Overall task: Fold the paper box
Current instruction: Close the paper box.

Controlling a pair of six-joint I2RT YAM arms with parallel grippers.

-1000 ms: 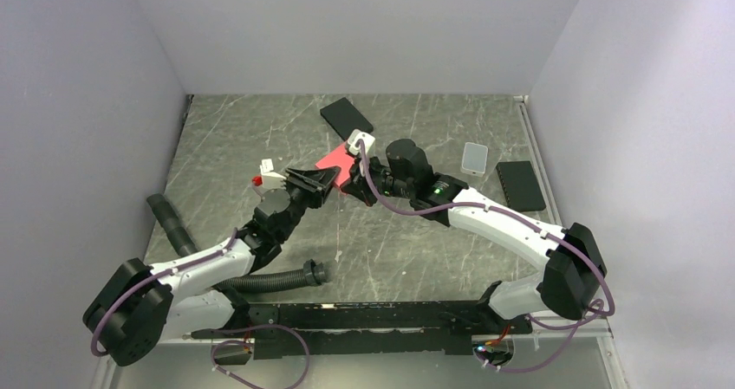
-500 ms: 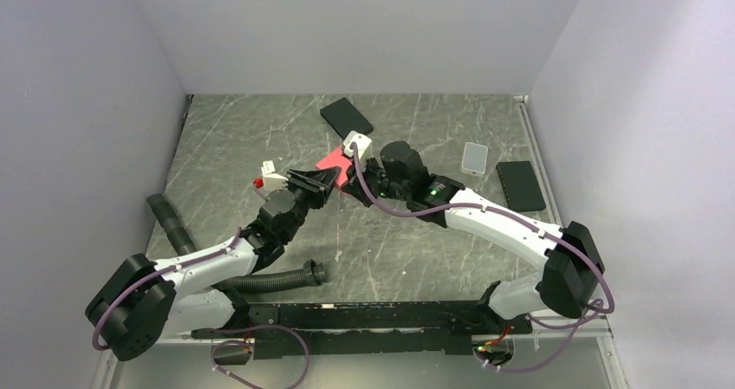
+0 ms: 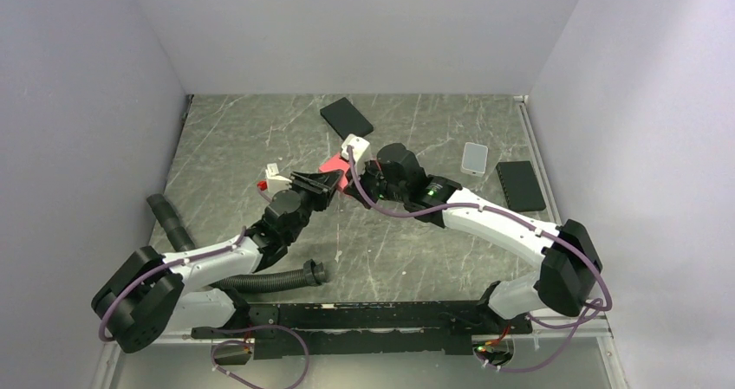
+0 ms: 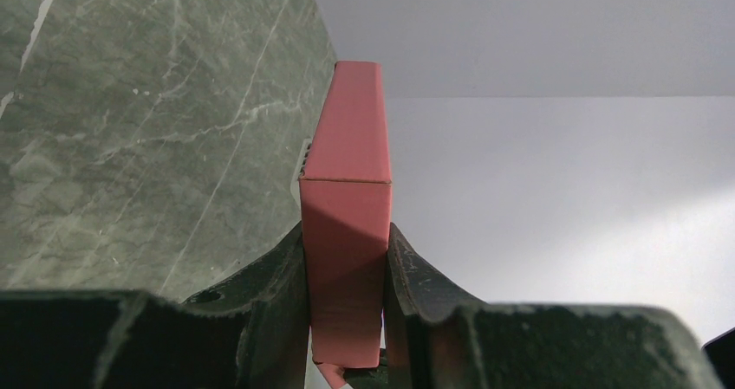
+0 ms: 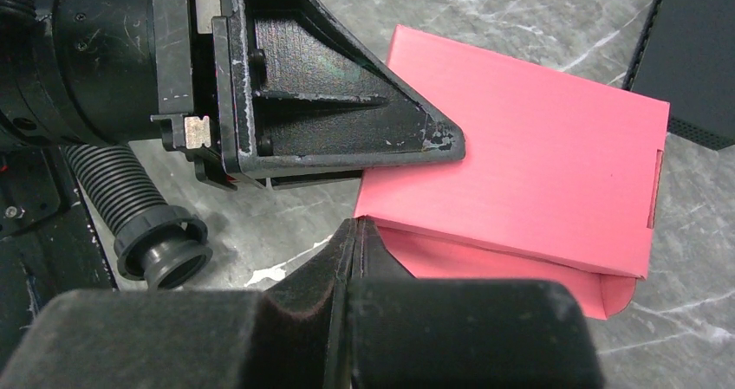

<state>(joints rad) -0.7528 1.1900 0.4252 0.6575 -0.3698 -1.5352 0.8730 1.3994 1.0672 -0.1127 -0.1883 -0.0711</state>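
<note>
The paper box (image 5: 537, 146) is a flat pinkish-red carton near the middle of the bench (image 3: 433, 242), caught between the two arms. The left jaws pinch it across its thin side. In the left wrist view the card stands edge-on between the two black fingers (image 4: 277, 276), with a crease running across the narrow face just beyond them. Along the box's lower edge a rounded flap (image 5: 607, 295) hangs loose. Whether any part of the box rests on the bench I cannot tell.

The right jaws are pressed together with nothing between them. Their tip sits just under the box's lower edge, close to the corner the left jaws grip.

The left arm (image 3: 217, 263) comes at the box from its left, the right arm (image 3: 494, 216) from its right. Behind the box lies a black flat box (image 3: 346, 116). To the right of the paper box are a small pale case (image 3: 474, 158) and, beyond that, a second black flat box (image 3: 520, 185). In front of the paper box and to its left, a black corrugated hose (image 3: 260, 281) lies on the bench.
</note>
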